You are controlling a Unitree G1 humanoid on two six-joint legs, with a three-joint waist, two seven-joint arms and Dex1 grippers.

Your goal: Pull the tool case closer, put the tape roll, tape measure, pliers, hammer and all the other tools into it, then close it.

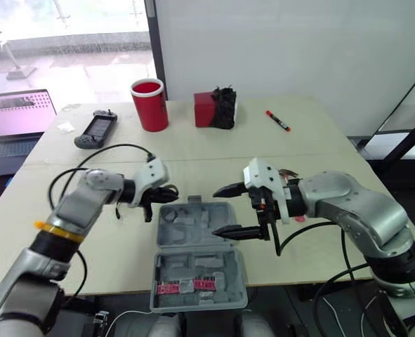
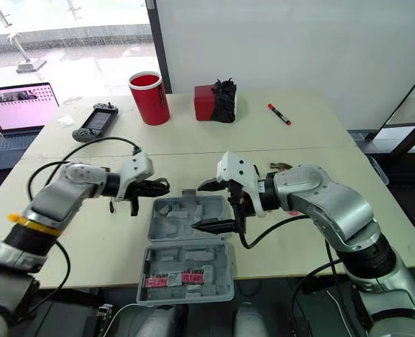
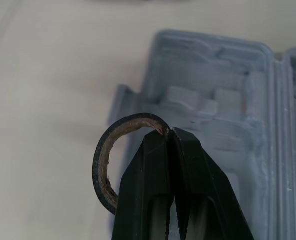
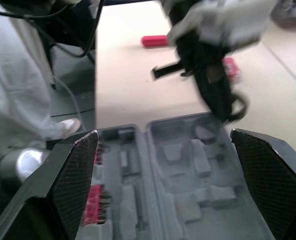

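One item in hand, none of the named tools stowed yet. Tool case (image 1: pixel 186 228) lies open directly below the right pincer (image 1: pixel 215 210), close at the near bench (image 1: pixel 319 140) edge, so I judge the pull done. Right pincer is spread wide and empty. Left pincer (image 3: pixel 170 135) is clamped on the tape roll (image 3: pixel 98 170), which hangs at its tips beside the case's edge. Left to do: drop roll, load other tools, close lid. Left wrist view makes the rim pinch plain; head views add red bits (image 1: pixel 186 286) in the near half.
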